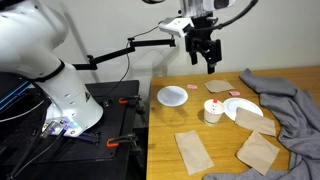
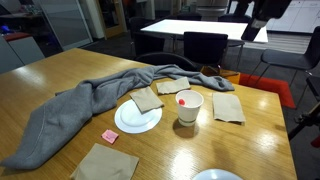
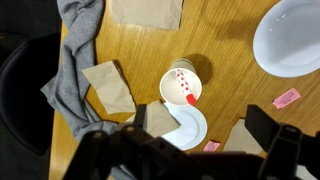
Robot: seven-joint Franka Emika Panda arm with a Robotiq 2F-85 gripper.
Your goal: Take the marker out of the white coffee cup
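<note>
The white coffee cup stands upright on the wooden table; it also shows in the other exterior view and in the wrist view. The marker, white with red marks and a red tip, leans inside the cup, its tip at the rim. My gripper hangs well above the table, up and slightly back from the cup. In the wrist view its two dark fingers are spread wide with nothing between them; the cup lies ahead of them.
A white plate lies alone; a second plate beside the cup carries a brown napkin. A grey cloth is heaped at one side. More brown napkins and small pink pieces lie around.
</note>
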